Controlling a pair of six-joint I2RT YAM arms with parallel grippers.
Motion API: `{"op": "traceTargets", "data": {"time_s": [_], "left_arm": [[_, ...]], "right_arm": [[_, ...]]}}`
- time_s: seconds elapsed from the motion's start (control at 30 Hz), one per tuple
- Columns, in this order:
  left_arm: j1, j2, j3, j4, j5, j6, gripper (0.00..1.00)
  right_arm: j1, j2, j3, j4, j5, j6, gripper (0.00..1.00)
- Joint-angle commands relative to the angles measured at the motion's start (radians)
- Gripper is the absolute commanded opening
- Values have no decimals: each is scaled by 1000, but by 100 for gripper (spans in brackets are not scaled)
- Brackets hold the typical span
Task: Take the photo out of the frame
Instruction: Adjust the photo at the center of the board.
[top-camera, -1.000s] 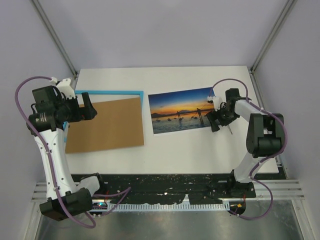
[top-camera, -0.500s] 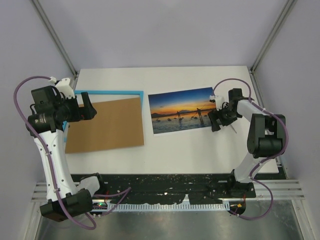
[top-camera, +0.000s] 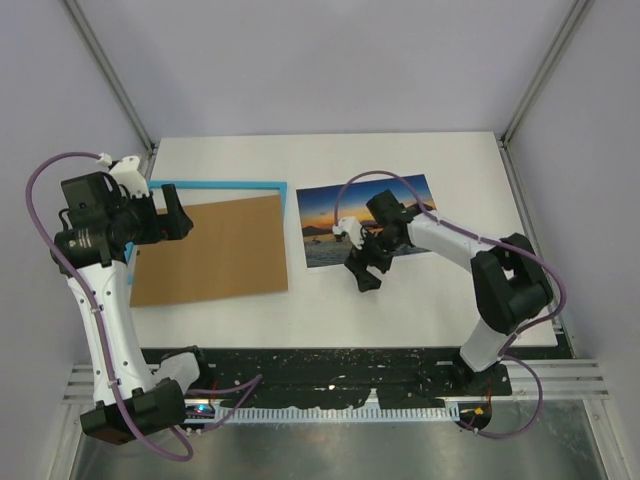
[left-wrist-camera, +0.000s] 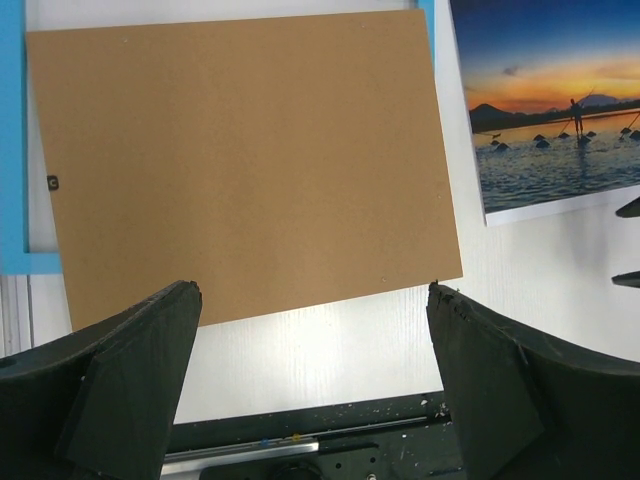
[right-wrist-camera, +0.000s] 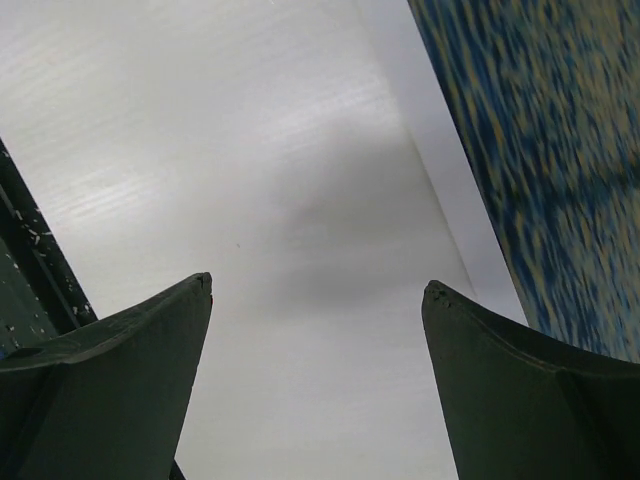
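Your left fingers (top-camera: 176, 214) hang wide open and empty over the brown backing board (top-camera: 215, 250), which lies askew across the frame (top-camera: 215, 186). The photo (top-camera: 325, 215) lies on the desk (top-camera: 400, 300) right of the frame, long axis left-right. Your right fingers (top-camera: 366, 278), spread and empty, are nearer, just off its near edge. Only the right wrist view shows that edge close up, blurred.

place: lab cell | cues: white table (top-camera: 330, 160), aluminium posts (top-camera: 111, 75) (grey walls (top-camera: 320, 60))

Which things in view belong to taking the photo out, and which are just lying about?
Job in hand: flat rectangular sunset photo print; thin light-blue rectangular picture frame.
Lying about: plain brown rectangular backing board.
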Motion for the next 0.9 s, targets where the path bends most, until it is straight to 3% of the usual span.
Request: {"op": "traceTargets", "data": {"time_s": [0.0,0.33,0.87], "left_arm": [[-2,-18,37,9,-1,-5,100],[-4,-34,24,12,-21,-3,100],[-4,-53,20,21,-36,-11,100]], "right_arm": [[140,99,118,5,-72,17,90],[306,375,353,1,-109,20,90],[322,483,464,94,25,8,90]]}}
